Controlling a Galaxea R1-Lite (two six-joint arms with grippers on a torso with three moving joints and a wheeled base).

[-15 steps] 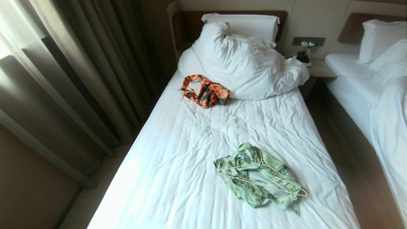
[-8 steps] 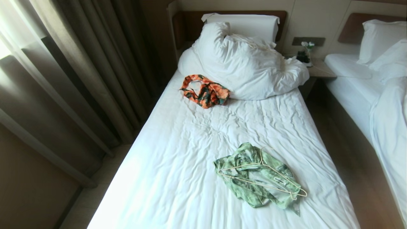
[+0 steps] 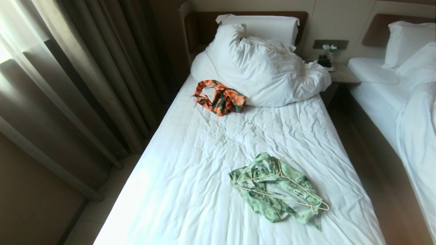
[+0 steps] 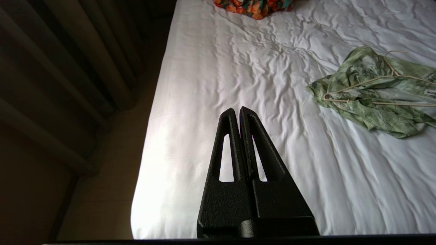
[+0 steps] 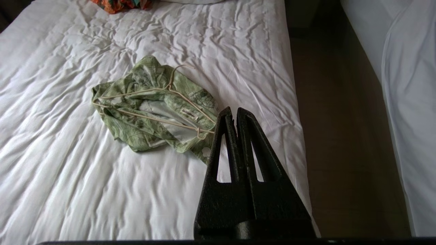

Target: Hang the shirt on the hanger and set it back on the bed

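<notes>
A hotel bed (image 3: 204, 177) carries the crumpled shirt (image 3: 272, 200), hanger (image 3: 282, 190) lying on top; left tool (image 4: 239, 109) and right tool (image 5: 234, 109) hover closed, empty; nothing started, next comes lifting the hanger clear

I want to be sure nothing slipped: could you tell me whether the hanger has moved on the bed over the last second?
No. The hanger lies on the shirt exactly as before, equally far from the orange garment.

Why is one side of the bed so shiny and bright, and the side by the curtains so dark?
Head view: light glares on the bed along its curtain-side edge, washing out wrinkles; the curtains sit in shadow. Left wrist view: same bright patch behind the dark left tool. Right wrist view: the sheet is lit evenly around the shirt.
</notes>
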